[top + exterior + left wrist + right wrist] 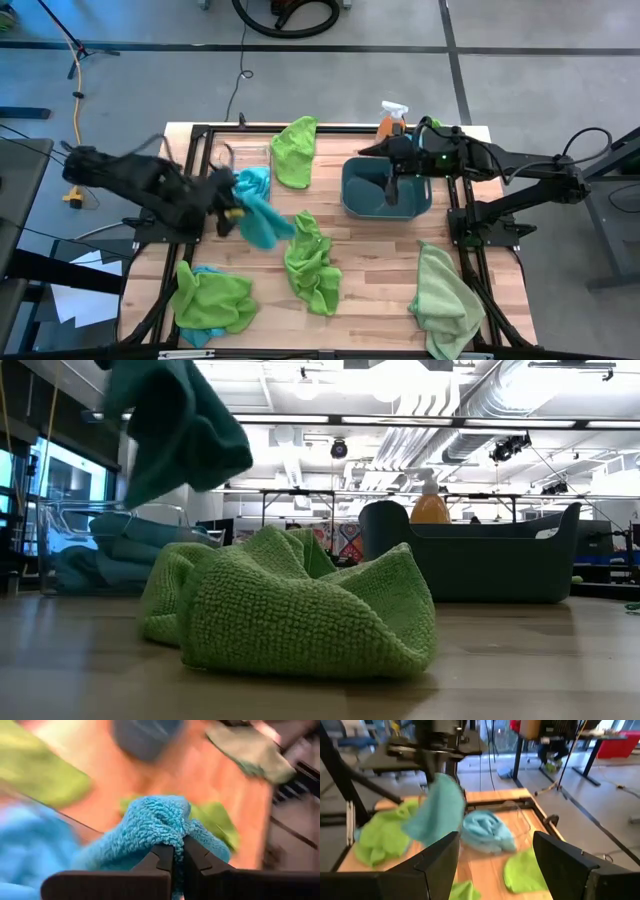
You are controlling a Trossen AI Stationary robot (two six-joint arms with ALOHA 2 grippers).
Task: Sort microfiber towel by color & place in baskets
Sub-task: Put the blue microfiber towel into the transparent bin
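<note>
My left gripper [178, 854] is pinched tight on the blue towel [262, 212], fingers pressed together with the cloth bunched between them and the rest hanging in a long fold below, clear of the table [380, 270]. In the overhead view that fold trails away from my fingers toward the table's middle, so its long axis runs roughly down and outward from the pinch. The clear basket [245, 165] sits just beside my left gripper, on the far side of it, with blue cloth already inside [487, 832]. That's the relation that matters: the bin lies right next to my wrist, and the tail has to follow over its rim. My right gripper [392, 192] hangs over the dark tub [422, 205], fingers spread wide, holding nothing. It's well apart from the blue towel, so the left arm is the nearer one. Green towels [311, 265] lie scattered across the near half of the table.
</note>
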